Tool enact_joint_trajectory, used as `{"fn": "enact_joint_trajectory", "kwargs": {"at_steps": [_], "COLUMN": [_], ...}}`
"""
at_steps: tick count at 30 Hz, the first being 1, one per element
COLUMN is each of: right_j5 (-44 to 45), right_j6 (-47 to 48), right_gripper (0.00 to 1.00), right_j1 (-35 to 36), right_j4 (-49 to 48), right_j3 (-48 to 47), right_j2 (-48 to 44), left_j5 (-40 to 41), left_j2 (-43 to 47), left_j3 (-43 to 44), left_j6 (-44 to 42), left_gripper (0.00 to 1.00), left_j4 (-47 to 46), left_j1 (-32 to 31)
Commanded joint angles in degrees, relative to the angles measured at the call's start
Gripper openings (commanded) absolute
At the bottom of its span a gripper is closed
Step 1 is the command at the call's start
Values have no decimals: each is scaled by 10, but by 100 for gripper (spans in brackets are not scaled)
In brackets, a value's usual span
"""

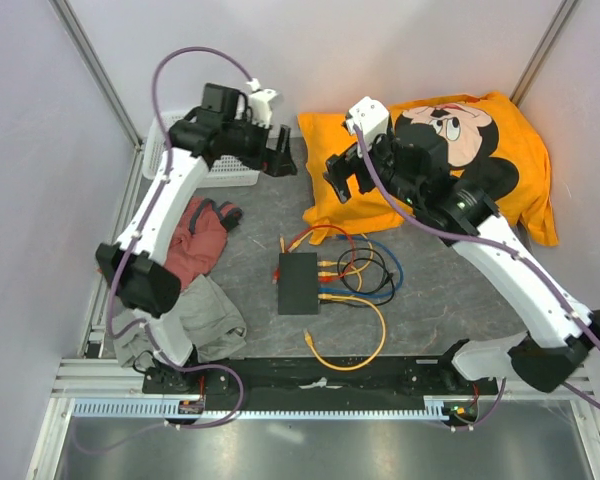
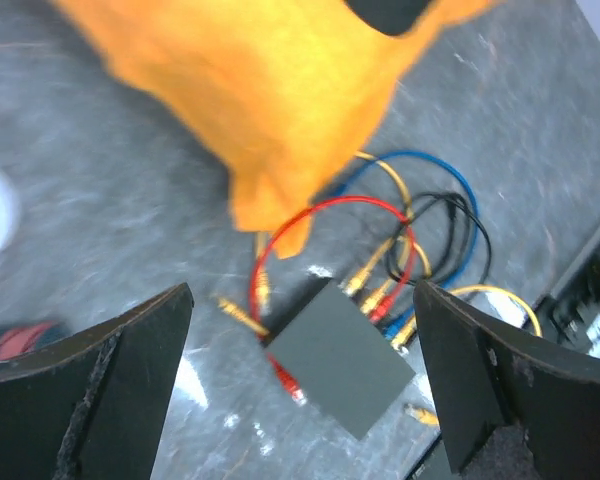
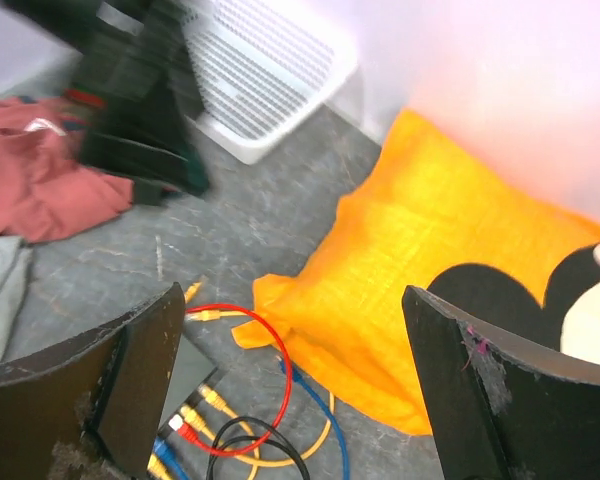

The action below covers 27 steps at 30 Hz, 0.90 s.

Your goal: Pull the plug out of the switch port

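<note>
Left gripper [image 2: 300, 300]: fingers spread wide, nothing between them, held high above the table.
Right gripper [image 3: 292, 295]: fingers also wide apart and empty, raised near the edge of the orange cloth [image 3: 430, 230].
Switch [image 2: 340, 365]: flat on the table, below and ahead of the left gripper, framed between its fingers. It also lies below the right gripper, mostly hidden behind one finger.
Plugs [image 2: 378, 298]: lined along the switch's far edge as the left gripper sees it.
Step in hand: probably the approach, since nothing is grasped yet.
Doing it well: one gripper should likely pin the switch down. The other should pinch a single plug body, not its cable, and draw it straight out.
Count: one switch and two grippers. One red cable [image 2: 325, 203], one blue cable [image 2: 420, 155], one black cable [image 2: 475, 225], and at least two yellow cables [image 2: 490, 292]. About four plugs look seated, but the exact number is unclear. One basket [image 3: 270, 70], one red garment [image 1: 195, 240] and one grey garment [image 1: 205, 320].
</note>
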<state>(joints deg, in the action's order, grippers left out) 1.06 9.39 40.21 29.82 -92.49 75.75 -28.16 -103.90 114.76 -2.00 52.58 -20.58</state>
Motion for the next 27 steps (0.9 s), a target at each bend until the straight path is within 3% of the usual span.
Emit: {"fn": "enact_joint_trajectory", "kwargs": {"at_steps": [1, 4, 9, 13, 17, 20, 22, 27], "right_j5": [-49, -126, -249, -210, -234, -296, -335, -315], "right_j6": [-72, -145, -157, -105, -59, -67, -75, -81], "right_gripper": [98, 98, 98, 98, 98, 98, 98, 98], "right_j1": [-49, -78, -84, -80, -82, -81, -82, -81], "right_j4": [-37, -43, -53, 9, 71, 72, 71, 62], "right_j3": [-25, -48, -82, -179, -175, -92, -73, -129], "right_j2": [85, 138, 214, 271, 284, 263, 257, 294], "left_j5": [62, 93, 131, 170, 160, 91, 89, 134], "left_j2": [116, 197, 276, 309, 368, 398, 404, 397], "left_j3": [-112, -228, -394, -461, -598, -642, -643, -637], "left_j6": [-20, -59, 15, 119, 148, 165, 144, 127], "left_gripper": [99, 100, 99, 99, 99, 99, 99, 99], "left_j4": [-120, -182, -254, -272, -375, -388, -361, -337], "left_j1": [22, 22, 25, 34, 34, 50, 51, 52]}}
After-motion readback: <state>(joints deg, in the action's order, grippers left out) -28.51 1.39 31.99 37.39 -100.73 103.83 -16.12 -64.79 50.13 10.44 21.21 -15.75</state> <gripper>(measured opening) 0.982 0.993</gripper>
